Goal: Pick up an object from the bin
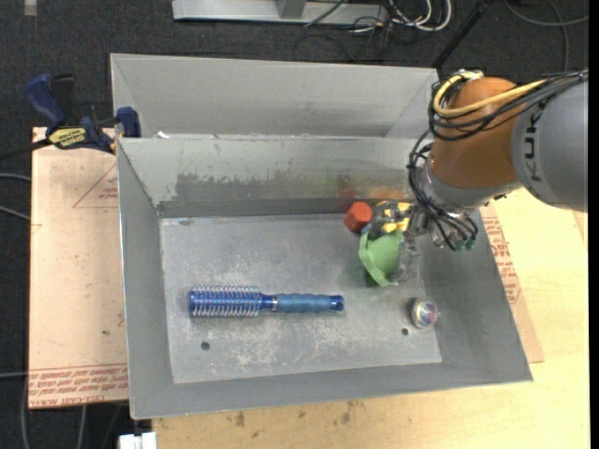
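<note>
1. Grey metal bin (281, 241) with sloped walls, dark floor around it. Arm comes in from the right, its orange wrist cover (473, 143) above the bin's right wall.
2. Hand (406, 253) is low over the right part of the bin floor, right against the right edge of a green, crumpled-looking object (376, 258). Can't tell whether the hand is released or clenched, or whether the green object is actually gripped.
3. Green object lies right of centre, toward the back wall. Its right side is partly covered by the hand.
4. Just behind it is a small red-orange object (357, 217), touching or nearly touching the green one. Next to that, under the wrist, is a bit of yellow (395, 215), too hidden to identify.
5. Near the hand on the front side, apart from it, a small shiny round object (424, 314) sits on the bin floor.
6. Well apart to the left, a blue hairbrush (267, 302) lies flat, bristle head left, handle pointing right.
</note>
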Robot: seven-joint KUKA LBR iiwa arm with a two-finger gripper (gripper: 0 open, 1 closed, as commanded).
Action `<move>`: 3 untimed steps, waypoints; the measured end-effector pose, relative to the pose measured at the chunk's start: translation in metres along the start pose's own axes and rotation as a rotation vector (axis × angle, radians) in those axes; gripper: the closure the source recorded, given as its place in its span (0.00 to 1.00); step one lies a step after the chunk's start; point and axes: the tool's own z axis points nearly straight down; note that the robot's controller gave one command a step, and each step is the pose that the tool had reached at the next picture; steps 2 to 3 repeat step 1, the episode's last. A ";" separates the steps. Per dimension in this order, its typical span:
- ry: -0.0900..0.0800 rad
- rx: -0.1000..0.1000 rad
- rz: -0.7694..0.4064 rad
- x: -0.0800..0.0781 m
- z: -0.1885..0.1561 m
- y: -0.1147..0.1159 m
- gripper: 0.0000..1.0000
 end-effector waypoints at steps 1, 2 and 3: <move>0.003 -0.001 0.000 -0.001 -0.009 0.000 1.00; 0.003 -0.001 0.000 -0.001 -0.009 0.000 1.00; 0.003 -0.001 0.000 -0.001 -0.009 0.000 1.00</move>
